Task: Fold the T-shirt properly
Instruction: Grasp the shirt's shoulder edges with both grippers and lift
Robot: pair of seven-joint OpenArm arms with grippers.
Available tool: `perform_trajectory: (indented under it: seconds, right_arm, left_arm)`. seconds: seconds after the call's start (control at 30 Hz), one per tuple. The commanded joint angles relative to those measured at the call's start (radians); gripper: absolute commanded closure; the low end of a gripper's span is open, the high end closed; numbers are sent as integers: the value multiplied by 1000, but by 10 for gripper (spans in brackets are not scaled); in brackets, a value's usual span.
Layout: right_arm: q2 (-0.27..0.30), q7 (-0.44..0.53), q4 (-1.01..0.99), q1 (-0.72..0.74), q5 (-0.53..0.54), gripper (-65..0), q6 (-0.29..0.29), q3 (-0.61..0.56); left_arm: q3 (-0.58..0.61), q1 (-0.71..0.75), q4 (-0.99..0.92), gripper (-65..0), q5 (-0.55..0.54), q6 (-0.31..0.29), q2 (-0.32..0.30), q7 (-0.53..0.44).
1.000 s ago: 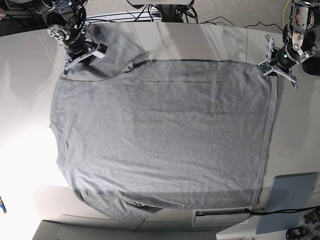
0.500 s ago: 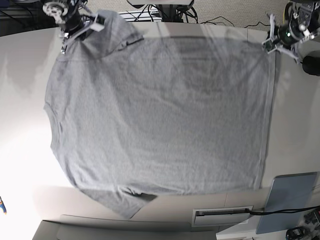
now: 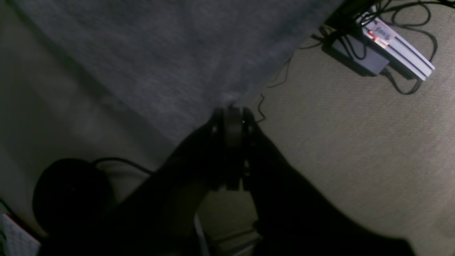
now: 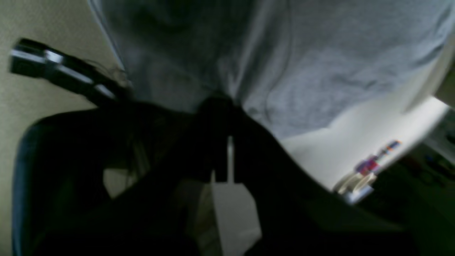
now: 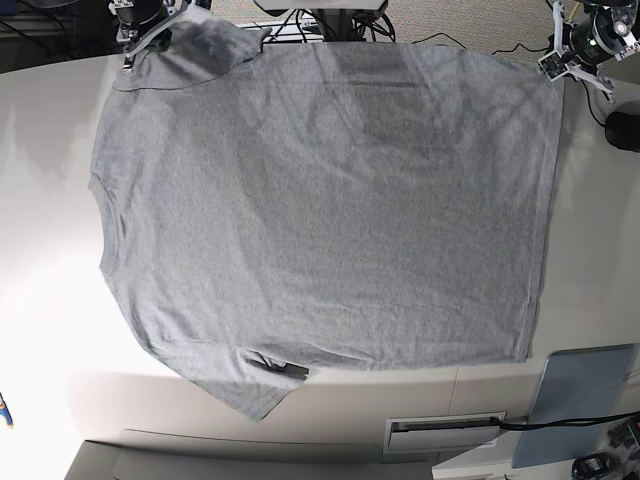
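Left wrist view: your left tool (image 3: pixel 233 110) sits just below centre, its jaws pinched together on a corner of the T-shirt (image 3: pixel 170 60). The grey cloth fans away from the pinch toward 11 o'clock, stretched and off the surface near the grip. At 2 o'clock, carpet, with a power strip (image 3: pixel 394 46) and loose cables lying on it.

Right wrist view: the picture is blurred, but your right tool (image 4: pixel 220 103) is closed on a bunched fold of the T-shirt, which hangs from the pinch and spreads toward 12 and 2 o'clock. The pale desk (image 4: pixel 337 149) shows at 4 o'clock, with small coloured items near its edge that you cannot identify.

Base view: the T-shirt (image 5: pixel 330 210) lies spread across most of the desk (image 5: pixel 50 300), sleeves and neck end toward 9 o'clock, hem toward 3 o'clock. Your right tool (image 5: pixel 140 25) grips the sleeve region at 11 o'clock; your left tool (image 5: pixel 560 55) grips the hem corner at 1 o'clock. The far edge is lifted between them, and the near sleeve at 7 o'clock is partly tucked under itself. No lettering shows on the upper side. A grey pad (image 5: pixel 580 400) lies at 4 o'clock.

By my reading you are at the start: the shirt is spread out and held, but no fold is made. Everything that makes it a folded shirt remains.
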Motion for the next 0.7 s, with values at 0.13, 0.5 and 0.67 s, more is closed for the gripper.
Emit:
perform_trajectory:
  seconds: [0.13, 0.5, 0.67]
  right_arm:
    - [9, -2, 18, 40, -97, 0, -105, 4]
    - [9, 42, -33, 269, 6, 0, -108, 4]
    - [9, 60, -61, 356, 10, 0, -108, 4]
  left_arm:
    - [-17, 3, 26, 0, -34, 21, -17, -7]
    - [-16, -90, 23, 0, -104, 159, 3, 8]
    - [-16, -162, 22, 0, -104, 159, 49, 8]
